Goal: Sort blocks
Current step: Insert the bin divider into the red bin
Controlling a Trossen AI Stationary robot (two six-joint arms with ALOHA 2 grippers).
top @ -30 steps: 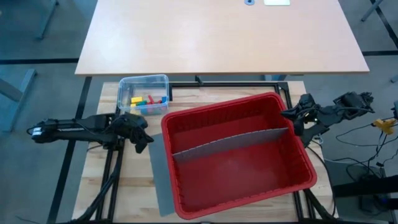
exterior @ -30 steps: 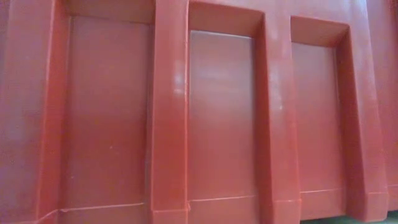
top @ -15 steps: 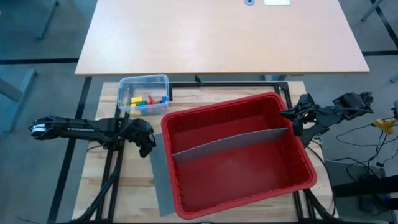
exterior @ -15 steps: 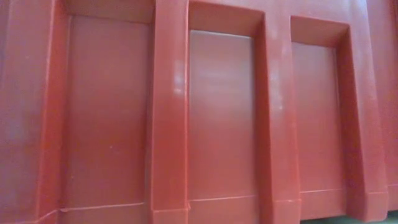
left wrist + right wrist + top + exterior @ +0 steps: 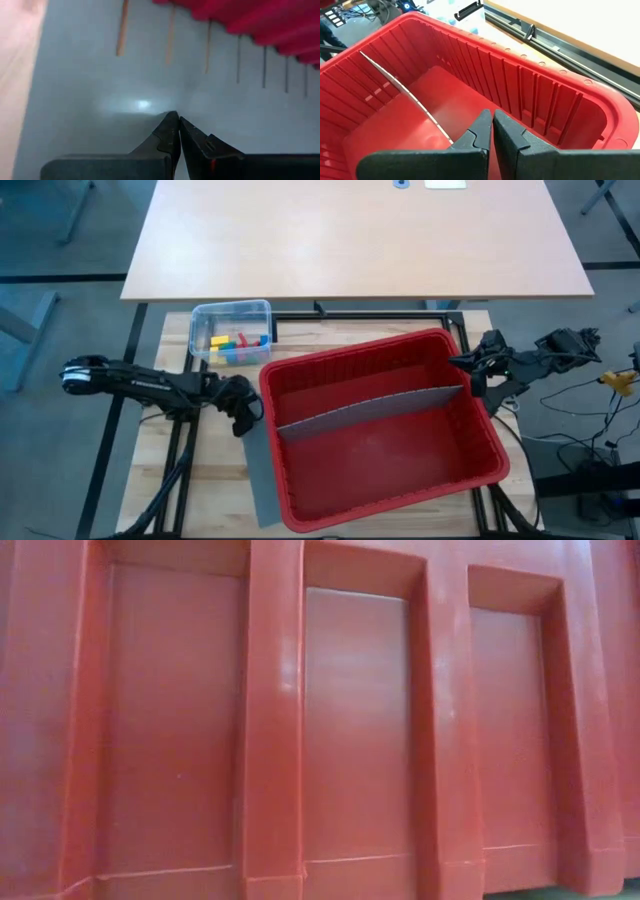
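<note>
The blocks [image 5: 236, 341], red, yellow, green and blue, lie in a small clear tub [image 5: 230, 308] at the table's far left. My left gripper [image 5: 245, 408] is shut and slants down over a grey slotted panel [image 5: 100, 75] that lies flat beside the left wall of a red bin [image 5: 300, 370]. My right gripper [image 5: 470, 366] is shut and hangs still by the bin's far right corner, looking into the bin [image 5: 545, 100]. Neither gripper holds a block. My left gripper [image 5: 177, 120] has its shut fingertips close over the grey panel's flat face, slanting down from the table's left. Whether they touch the panel I cannot tell.
The big red bin takes up the table's middle and right, with a grey divider [image 5: 370, 411] standing across it. Its ribbed wall [image 5: 350, 740] fills the low view. The grey panel [image 5: 258, 480] reaches toward the near edge. A wide light tabletop [image 5: 350, 240] lies beyond.
My left gripper, shut throughout, has gone down and toward the table's right, nearing the red bin's left wall, as its arm has stretched out. The blocks, the tub and the bin have stayed where they were.
</note>
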